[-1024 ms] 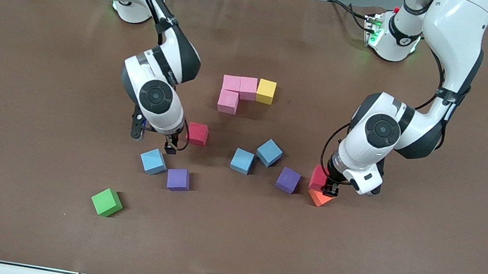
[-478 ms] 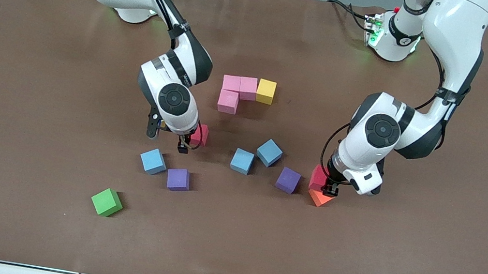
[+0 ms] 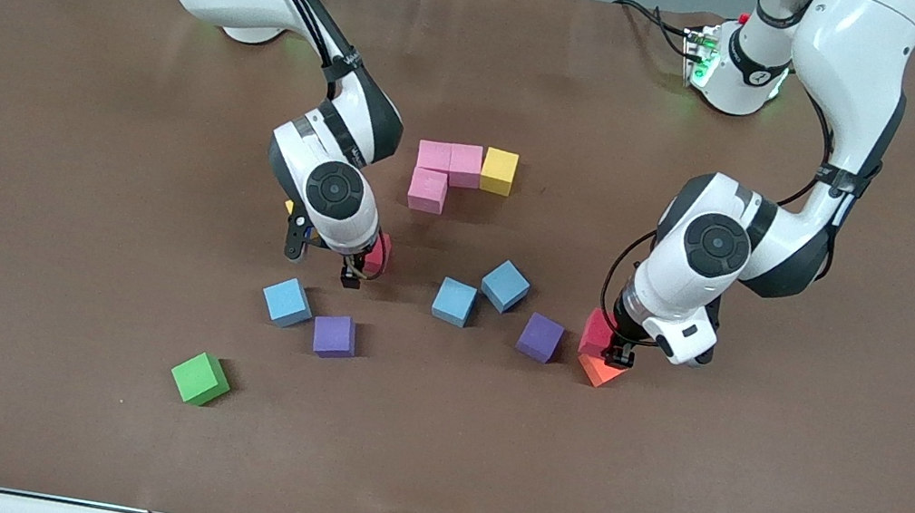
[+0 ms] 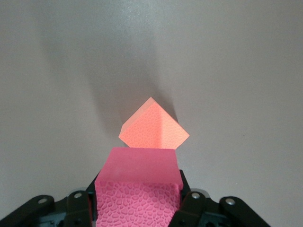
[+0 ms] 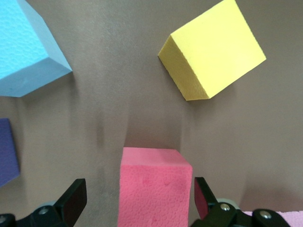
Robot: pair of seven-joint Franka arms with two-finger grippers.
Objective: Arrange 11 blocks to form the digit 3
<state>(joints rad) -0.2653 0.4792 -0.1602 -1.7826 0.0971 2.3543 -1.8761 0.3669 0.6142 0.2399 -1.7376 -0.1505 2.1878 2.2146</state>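
Overhead, your brown table (image 3: 72,140) carries scattered foam cubes; grey floor and aluminium framing show past its edges. Three pink blocks (image 3: 448,163) and a yellow block (image 3: 499,170) sit touching near the middle, the start of the digit. Nearer the front camera lie three light blue blocks (image 3: 454,301), two purple cubes (image 3: 540,337) and a green cube (image 3: 199,378). Your left arm bends down from its base, the left gripper (image 3: 616,355) clamped on a red block (image 4: 138,189), held just over the orange cube (image 4: 154,125). Your right arm reaches in low, the right gripper (image 5: 139,201) spread wide around another red block (image 5: 154,182) on the table, a second yellow block (image 5: 213,54) close by.
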